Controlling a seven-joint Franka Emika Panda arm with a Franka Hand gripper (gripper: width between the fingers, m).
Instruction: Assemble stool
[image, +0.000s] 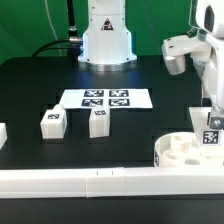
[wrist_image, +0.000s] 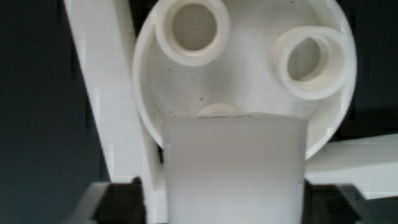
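Just below the gripper (image: 212, 126), closing on a white stool leg (wrist_image: 228, 160), the disc seat (image: 180, 150) lies sockets-up against the border rail (image: 90, 181), apparently braced to receive the leg.

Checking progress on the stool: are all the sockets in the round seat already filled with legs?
No, the wrist view shows two sockets on the seat open and empty, with one leg in the end effector.

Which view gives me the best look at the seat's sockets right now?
The wrist view: the seat fills it, with two round sockets facing the camera beyond the leg. The exterior view shows the seat small at its lower right, partly behind the leg, sockets barely readable.
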